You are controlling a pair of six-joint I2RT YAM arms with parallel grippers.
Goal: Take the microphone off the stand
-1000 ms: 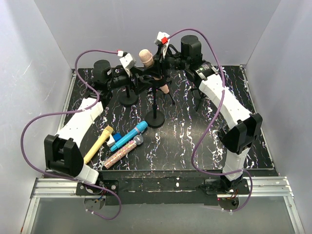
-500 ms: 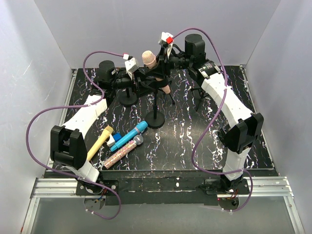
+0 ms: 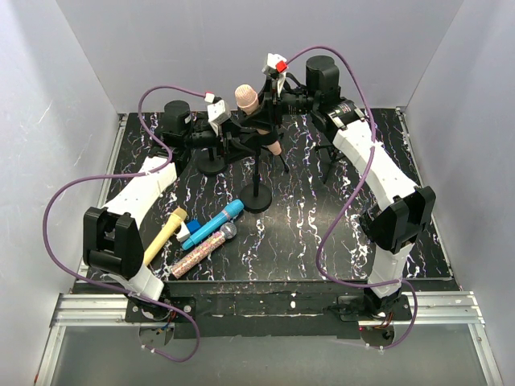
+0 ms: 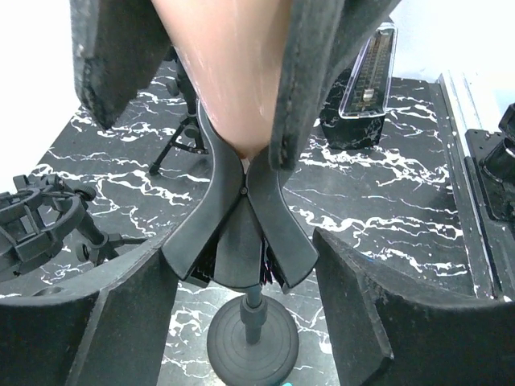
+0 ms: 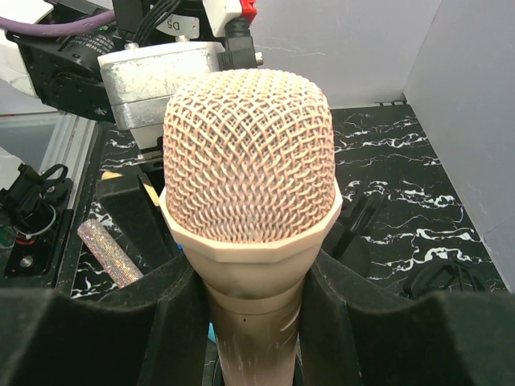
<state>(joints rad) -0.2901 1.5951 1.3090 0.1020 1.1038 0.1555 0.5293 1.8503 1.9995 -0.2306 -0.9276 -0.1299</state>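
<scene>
pinching the microphone just under its head, my right fingers are closed on its handle. it sits tilted in the clip of the stand on the table. my left fingers straddle that clip, partly open, a gap on each side. i'd brace the clip, then pull along the handle's line, not sideways, or the stand may tip.

The stand rises mid-table, with the microphone tilted in its clip. The left gripper reaches in from the left, its fingers on either side of the clip. The right gripper comes from the far right, its fingers flanking the microphone's body. Loose microphones lie near-left of the stand's base.
</scene>
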